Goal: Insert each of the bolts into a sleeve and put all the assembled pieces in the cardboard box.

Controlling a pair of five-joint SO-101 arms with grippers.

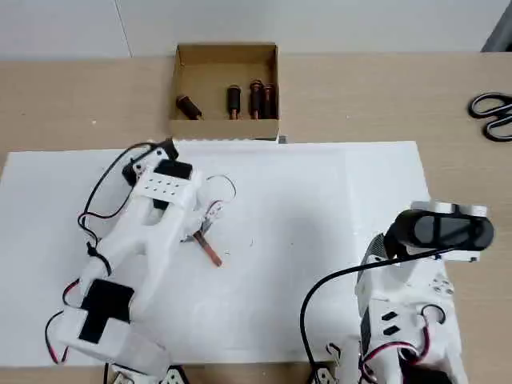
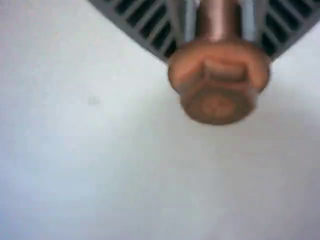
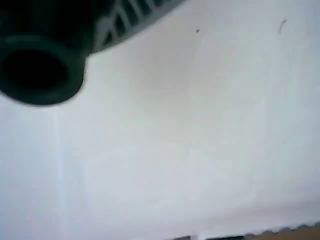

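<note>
Copper bolt (image 2: 217,85) 1, left fingers (image 2: 142,15) grasping | sleeve (image 3: 37,70) 1, right fingers (image 3: 130,17) grasping | pieces (image 1: 233,100) 4

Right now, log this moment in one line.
left hand: shut on bolt | right hand: shut on sleeve | cardboard box: four assembled pieces

Black-handled scissors (image 1: 492,114) at the far right edge of the wooden table (image 1: 80,104) (off the white sheet (image 1: 320,240)).

Robotics lab bench, wooden table (image 1: 72,96), white paper sheet (image 1: 320,200), scissors (image 1: 492,114), exposed arm cables (image 1: 304,314)
</note>
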